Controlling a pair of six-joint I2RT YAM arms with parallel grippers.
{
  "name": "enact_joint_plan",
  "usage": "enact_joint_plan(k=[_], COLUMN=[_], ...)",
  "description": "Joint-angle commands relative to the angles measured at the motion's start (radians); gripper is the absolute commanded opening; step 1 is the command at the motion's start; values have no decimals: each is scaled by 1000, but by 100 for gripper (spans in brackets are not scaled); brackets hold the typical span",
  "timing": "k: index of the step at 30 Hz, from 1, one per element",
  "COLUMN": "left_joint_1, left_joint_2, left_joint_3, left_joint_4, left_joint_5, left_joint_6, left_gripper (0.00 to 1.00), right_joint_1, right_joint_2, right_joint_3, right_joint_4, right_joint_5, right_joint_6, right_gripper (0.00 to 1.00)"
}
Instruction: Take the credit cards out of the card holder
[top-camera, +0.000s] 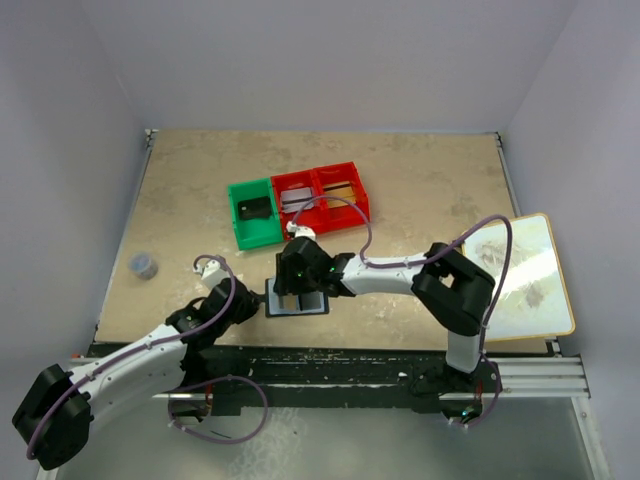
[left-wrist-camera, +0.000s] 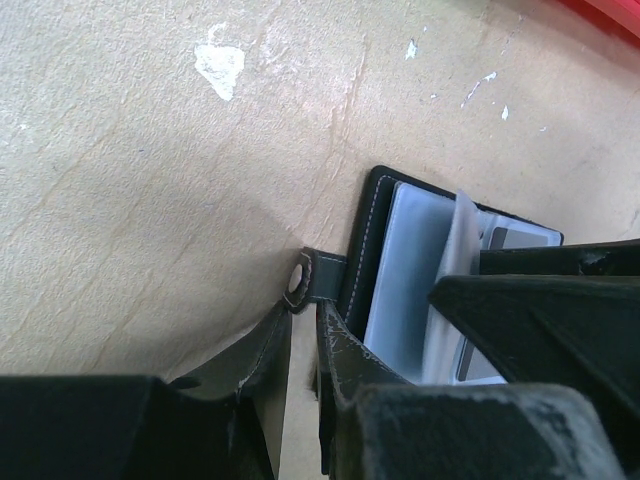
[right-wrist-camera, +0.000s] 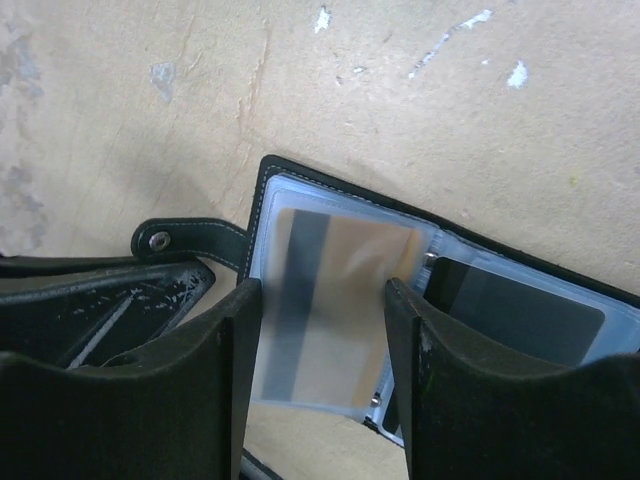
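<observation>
With the card holder (right-wrist-camera: 300, 183) open on the counter (right-wrist-camera: 450, 120) and the left gripper (left-wrist-camera: 305, 315) nearly closed at its tab (left-wrist-camera: 322, 275) (hold unclear), the right gripper (right-wrist-camera: 320, 290), half open astride the sleeved gold card (right-wrist-camera: 350, 250), should probably pinch squarely, then pull straight out.

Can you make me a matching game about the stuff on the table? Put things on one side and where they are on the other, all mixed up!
Things:
1. small black folding card holder
2. gold-brown plastic credit card
3. green plastic bin
4. small grey round object

Places:
A. right beside the two red plastic bins, on their left
B. alone near the left edge
C. lying open on the beige table, apart from the bins
D. tucked inside a clear sleeve

Pairs: 1-C, 2-D, 3-A, 4-B
</observation>
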Motion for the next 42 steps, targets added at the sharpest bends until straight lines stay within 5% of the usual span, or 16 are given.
enact_joint_plan(k=[1, 11, 23, 42], left_joint_1=[1, 1, 2, 1], left_joint_2=[-9, -3, 22, 18], left_joint_3=[11, 15, 23, 36], left_joint_4=[21, 21, 27, 17], left_joint_5=[-3, -13, -19, -15], left_joint_6=[8, 6, 11, 20], left_gripper=[13, 13, 13, 13], right_joint_1=[-65, -156, -201, -216], right_joint_2=[-69, -165, -283, -501], right_joint_3=[-138, -397, -493, -533], right_joint_4=[203, 505, 471, 136], right_joint_5=[-169, -310, -274, -90], right_joint_6=[29, 125, 122, 69], right_gripper=[54, 55, 56, 59])
